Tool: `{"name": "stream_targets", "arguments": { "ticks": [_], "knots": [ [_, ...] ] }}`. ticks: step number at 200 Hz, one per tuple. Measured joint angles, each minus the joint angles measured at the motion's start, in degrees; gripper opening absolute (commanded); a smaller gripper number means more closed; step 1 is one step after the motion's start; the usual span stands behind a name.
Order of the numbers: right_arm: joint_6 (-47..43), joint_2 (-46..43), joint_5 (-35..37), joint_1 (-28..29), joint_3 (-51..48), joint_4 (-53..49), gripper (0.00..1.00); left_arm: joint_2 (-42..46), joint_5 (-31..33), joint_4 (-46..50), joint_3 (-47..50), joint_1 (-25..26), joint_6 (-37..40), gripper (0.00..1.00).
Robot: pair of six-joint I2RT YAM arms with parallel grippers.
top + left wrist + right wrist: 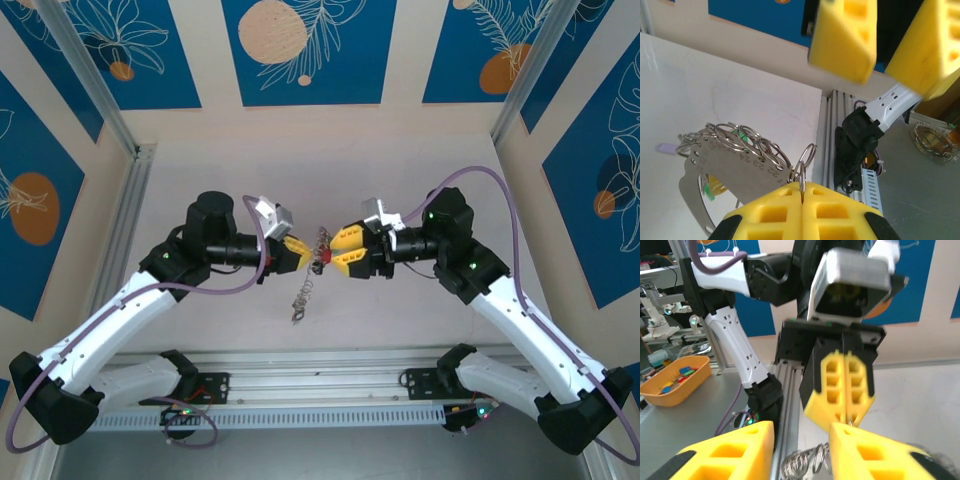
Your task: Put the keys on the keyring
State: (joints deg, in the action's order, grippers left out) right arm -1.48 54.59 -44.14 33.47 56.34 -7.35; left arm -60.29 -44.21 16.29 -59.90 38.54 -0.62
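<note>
- Grey metal keyring, a thin flat piece stamped with small numbers and strung along its edge with many wire split rings, hangs in the air between the two hands above the white tabletop; in the top view a string of it trails down below them
- Left hand is clenched, its yellow fingers pressed flush on the thin wire of a single split ring at the end of the bunch, and nothing else carries the load
- Right hand is released: its yellow fingers stand apart with nothing between them, just in front of the left hand's tips and over the coiled rings
- Likeliest failure, as I judge it, is the wire sliding or swivelling in that narrow pinch, since the whole bunch hangs off to one side of it; a nudge from the right hand could twist the ring out and drop everything onto the tabletop
- The two hands are very near each other, so a closing move aimed slightly off could land on the left hand's fingers or catch several rings at once instead of one
- Loose rings overlap and swing freely, so the gap to thread may turn away as soon as it is touched
- Small coloured keys show as green and yellow plastic bits among and behind the rings
- A pale lilac piece, probably a key though too small to be sure, lies on the tabletop well apart from the bunch
</note>
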Motion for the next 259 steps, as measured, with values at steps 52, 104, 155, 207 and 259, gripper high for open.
{"name": "stream_targets", "arguments": {
  "ticks": [52,104,155,207,259],
  "knots": [
    [0.11,3.54,-1.33,1.07,-0.90,-1.53,0.26,0.26,-4.37,-2.67,-1.03,0.00,-1.51,0.00],
    [0.04,5.27,-1.79,1.07,-0.48,-1.64,0.13,1.84,-7.32,-5.05,-1.66,0.00,-3.41,0.00],
    [0.44,5.27,-2.38,1.09,1.99,-0.24,0.19,3.04,-8.33,-5.97,-1.79,0.00,-3.61,0.00],
    [-1.38,1.01,2.56,2.86,2.80,-3.04,0.31,4.02,-8.31,-9.44,-1.46,0.00,-4.90,0.00],
    [-5.68,-6.95,9.57,10.88,2.80,-5.73,0.26,4.55,-8.33,-12.44,-0.87,0.00,-4.98,0.00]
  ]
}}
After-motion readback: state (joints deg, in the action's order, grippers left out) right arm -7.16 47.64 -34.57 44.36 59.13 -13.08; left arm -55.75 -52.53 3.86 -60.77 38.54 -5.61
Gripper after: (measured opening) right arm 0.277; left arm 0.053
